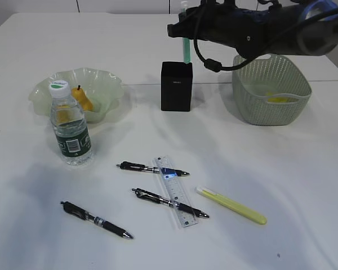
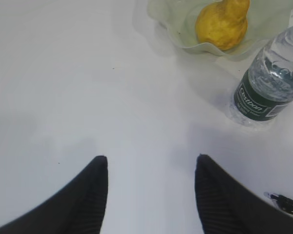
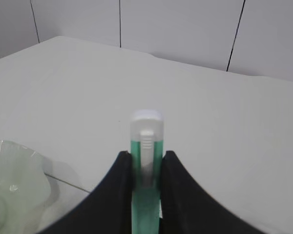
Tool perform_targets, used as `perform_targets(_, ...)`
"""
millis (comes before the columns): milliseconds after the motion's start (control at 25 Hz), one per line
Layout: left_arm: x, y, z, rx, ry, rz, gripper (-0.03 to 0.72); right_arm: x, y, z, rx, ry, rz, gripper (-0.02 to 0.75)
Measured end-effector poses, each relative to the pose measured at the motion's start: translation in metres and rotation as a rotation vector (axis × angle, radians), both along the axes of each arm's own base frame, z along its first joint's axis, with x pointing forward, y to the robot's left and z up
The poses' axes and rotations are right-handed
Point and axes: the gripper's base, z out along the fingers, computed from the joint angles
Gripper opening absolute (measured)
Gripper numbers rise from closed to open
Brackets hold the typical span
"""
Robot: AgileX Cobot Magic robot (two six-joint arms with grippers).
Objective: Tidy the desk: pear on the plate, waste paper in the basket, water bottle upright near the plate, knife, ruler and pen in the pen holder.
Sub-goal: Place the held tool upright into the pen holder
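My right gripper [image 3: 146, 155] is shut on a teal knife [image 3: 146, 127] with a white slider and holds it upright. In the exterior view this knife [image 1: 186, 50] hangs just above the black pen holder [image 1: 176, 86]. The pear [image 1: 81, 100] lies in the pale green ruffled plate [image 1: 104, 77]. The water bottle [image 1: 69, 126] stands upright in front of the plate. The clear ruler [image 1: 175, 192] and three black pens [image 1: 152, 168] [image 1: 169, 203] [image 1: 96, 219] lie on the desk. My left gripper [image 2: 151, 161] is open over bare desk, below the pear [image 2: 222, 27] and bottle [image 2: 271, 85].
The sage green basket [image 1: 242, 93] stands right of the pen holder with something yellow [image 1: 280, 99] inside; I cannot tell whether it is the waste paper. A yellow-green stick-shaped tool [image 1: 231, 205] lies right of the ruler. The right arm [image 1: 253, 25] spans the back right.
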Motion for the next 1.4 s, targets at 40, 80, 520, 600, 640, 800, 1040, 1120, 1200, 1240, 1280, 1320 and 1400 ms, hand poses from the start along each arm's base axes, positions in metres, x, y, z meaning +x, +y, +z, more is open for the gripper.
perform_targets(40,0.0,0.0,0.0,0.0,0.0,0.0,0.402,0.002,0.001,-0.002,0.0,-0.003,0.001,0.118)
perform_targets(80,0.0,0.0,0.0,0.0,0.0,0.0,0.402,0.005,0.002,-0.001,0.005,-0.01,0.0,0.118)
perform_targets(520,0.0,0.0,0.0,0.0,0.0,0.0,0.402,0.032,0.011,-0.025,0.035,-0.022,-0.003,0.118)
perform_targets(600,0.0,0.0,0.0,0.0,0.0,0.0,0.402,0.035,0.012,-0.027,0.037,-0.033,-0.002,0.118)
perform_targets(640,0.0,0.0,0.0,0.0,0.0,0.0,0.402,0.036,0.012,-0.03,0.035,-0.035,-0.001,0.118)
perform_targets(800,0.0,0.0,0.0,0.0,0.0,0.0,0.402,0.041,0.015,-0.037,0.012,-0.059,0.013,0.118)
perform_targets(1040,0.0,0.0,0.0,0.0,0.0,0.0,0.402,0.043,0.016,-0.054,-0.006,-0.037,0.018,0.118)
perform_targets(1120,0.0,0.0,0.0,0.0,0.0,0.0,0.402,0.044,0.016,-0.056,-0.007,-0.036,0.019,0.118)
perform_targets(1200,0.0,0.0,0.0,0.0,0.0,0.0,0.402,0.044,0.016,-0.056,-0.007,-0.035,0.019,0.118)
perform_targets(1240,0.0,0.0,0.0,0.0,0.0,0.0,0.402,0.044,0.016,-0.057,-0.008,-0.034,0.019,0.118)
perform_targets(1280,0.0,0.0,0.0,0.0,0.0,0.0,0.402,0.044,0.016,-0.057,-0.008,-0.034,0.019,0.118)
perform_targets(1320,0.0,0.0,0.0,0.0,0.0,0.0,0.402,0.044,0.016,-0.058,-0.008,-0.033,0.019,0.118)
perform_targets(1400,0.0,0.0,0.0,0.0,0.0,0.0,0.402,0.044,0.016,-0.059,-0.01,-0.032,0.019,0.121)
